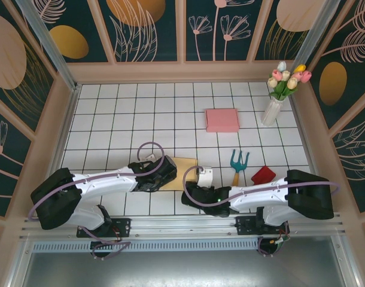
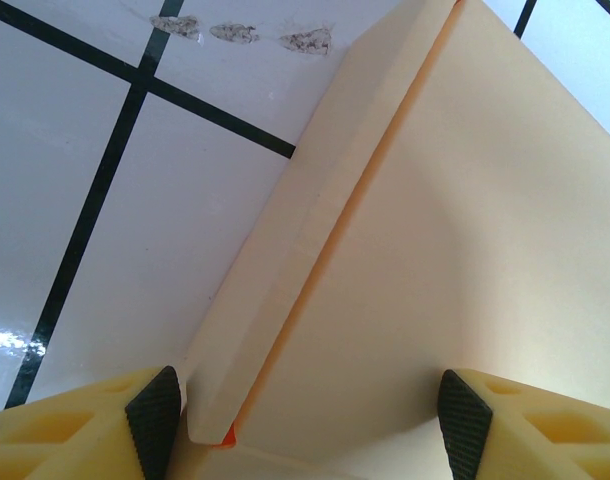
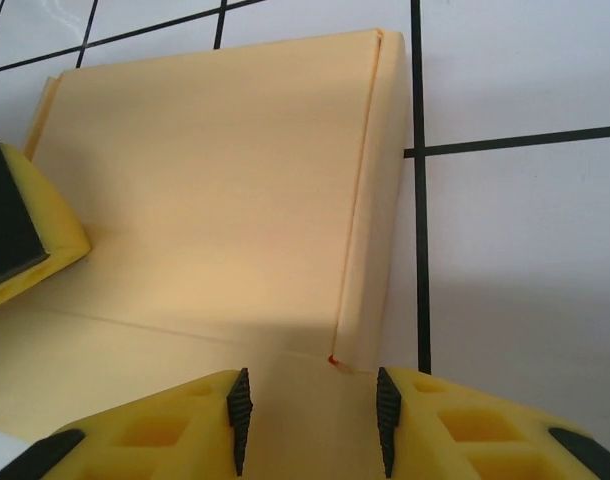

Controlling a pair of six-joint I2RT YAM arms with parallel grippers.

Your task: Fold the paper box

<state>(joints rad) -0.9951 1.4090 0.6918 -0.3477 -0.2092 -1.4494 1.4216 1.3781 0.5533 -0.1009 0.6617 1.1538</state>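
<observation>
Box lies flat on table, near front edge, between the 2 grippers. Left gripper: jaws spread wide, straddling one side flap. Right gripper: jaws apart, narrower gap, nothing pinched, above opposite flap's corner.

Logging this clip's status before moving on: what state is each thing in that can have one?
paper box: flat on the table, side flaps creased upward, not closed.
left pincer: open, pads straddling a raised flap.
right pincer: open, above the box's edge.
vase of tulips: upright.
hand cultivator: lying flat.
</observation>
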